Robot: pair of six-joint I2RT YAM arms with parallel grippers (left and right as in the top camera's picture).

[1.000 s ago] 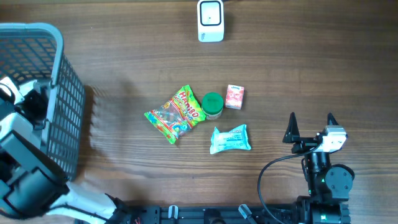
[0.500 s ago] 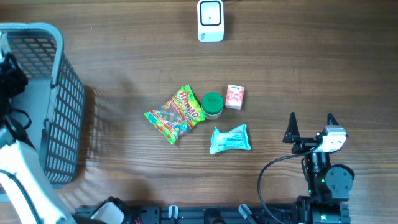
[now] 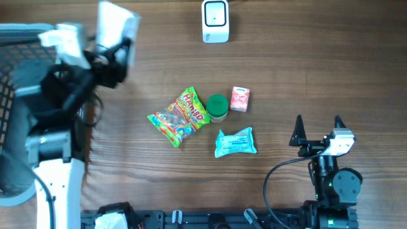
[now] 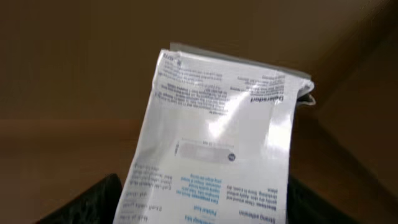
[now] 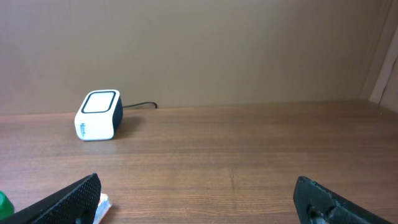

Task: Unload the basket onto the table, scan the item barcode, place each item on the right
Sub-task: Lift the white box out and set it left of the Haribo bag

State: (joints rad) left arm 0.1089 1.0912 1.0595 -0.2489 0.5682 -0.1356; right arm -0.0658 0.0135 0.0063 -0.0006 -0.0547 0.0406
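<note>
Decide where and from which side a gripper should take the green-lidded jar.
Grip the green-lidded jar around its round lid, coming straight down. The candy bag crowds its left and the pink carton sits close on its right, so the near and far sides are probably freest.

The left arm (image 3: 54,143) has white shells over black joints. The right arm (image 3: 335,181) is black, with a white block (image 3: 341,141), 2 pointed black fingers (image 3: 297,130) and a looping black cable (image 3: 265,184).
</note>
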